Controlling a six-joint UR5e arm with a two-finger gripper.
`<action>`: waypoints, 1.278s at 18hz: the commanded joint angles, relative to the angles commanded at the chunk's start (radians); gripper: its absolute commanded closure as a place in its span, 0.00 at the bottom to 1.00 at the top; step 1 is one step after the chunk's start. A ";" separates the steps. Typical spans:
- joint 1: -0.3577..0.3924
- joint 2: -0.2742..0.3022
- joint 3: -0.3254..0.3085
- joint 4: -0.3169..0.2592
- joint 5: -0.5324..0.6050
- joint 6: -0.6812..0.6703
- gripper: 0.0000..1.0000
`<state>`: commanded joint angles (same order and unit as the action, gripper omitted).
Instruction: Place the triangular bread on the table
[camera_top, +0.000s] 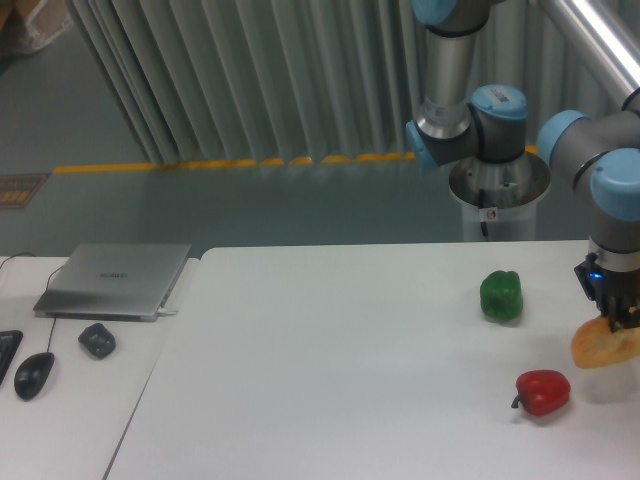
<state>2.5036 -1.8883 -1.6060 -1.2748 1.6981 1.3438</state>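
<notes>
The triangular bread (603, 347) is a golden-brown wedge at the far right edge of the view, partly cut off by the frame. My gripper (617, 322) is shut on its top and holds it a little above the white table (330, 370). A faint shadow lies on the table under the bread. The red pepper (542, 392) lies on the table just left of and below the bread. The green pepper (501, 296) stands further back to the left.
A narrower white desk (70, 400) on the left carries a closed laptop (115, 280), a mouse (33, 376) and a small dark object (97, 341). The arm's base (497, 190) stands behind the table's far right edge.
</notes>
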 joint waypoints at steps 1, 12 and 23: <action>-0.003 -0.002 -0.003 0.008 0.003 -0.002 0.78; -0.057 -0.021 -0.009 0.071 0.141 -0.009 0.00; -0.052 -0.017 0.073 0.114 0.037 -0.077 0.00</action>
<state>2.4513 -1.9052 -1.5326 -1.1612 1.7350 1.2670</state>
